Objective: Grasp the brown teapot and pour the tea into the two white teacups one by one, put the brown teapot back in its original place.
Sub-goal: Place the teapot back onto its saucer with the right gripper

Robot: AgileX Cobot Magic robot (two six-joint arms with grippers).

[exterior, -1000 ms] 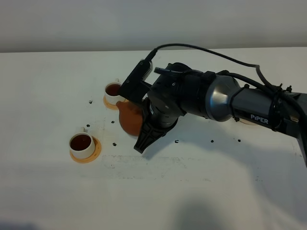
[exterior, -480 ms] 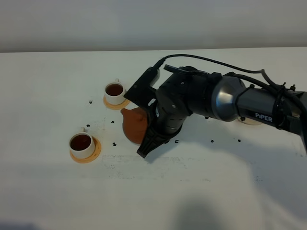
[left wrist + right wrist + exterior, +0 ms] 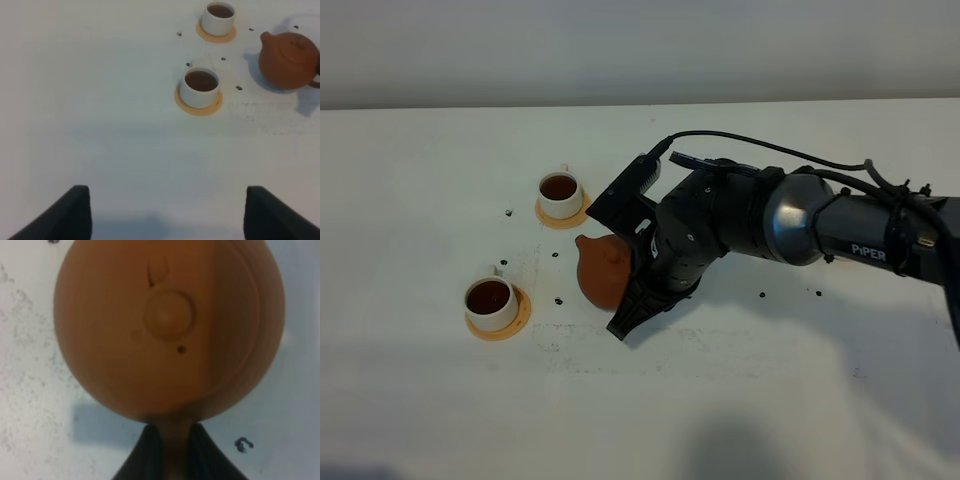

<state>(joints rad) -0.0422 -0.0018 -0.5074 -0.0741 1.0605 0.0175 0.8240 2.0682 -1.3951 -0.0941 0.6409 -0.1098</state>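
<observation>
Brown teapot (image 3: 602, 270) held clear of table (image 3: 440, 400), spout toward far teacup (image 3: 559, 193), lid knob (image 3: 168, 314) visible from above in right wrist view. Handle clamped between black fingers (image 3: 150, 447) of right gripper (image 3: 170, 442); jaws closed on handle. Near teacup (image 3: 490, 303) just left of teapot. Both cups on orange saucers (image 3: 520, 318), filled with dark tea. Left gripper (image 3: 165, 212) spread wide, grasping nothing, above bare table.
</observation>
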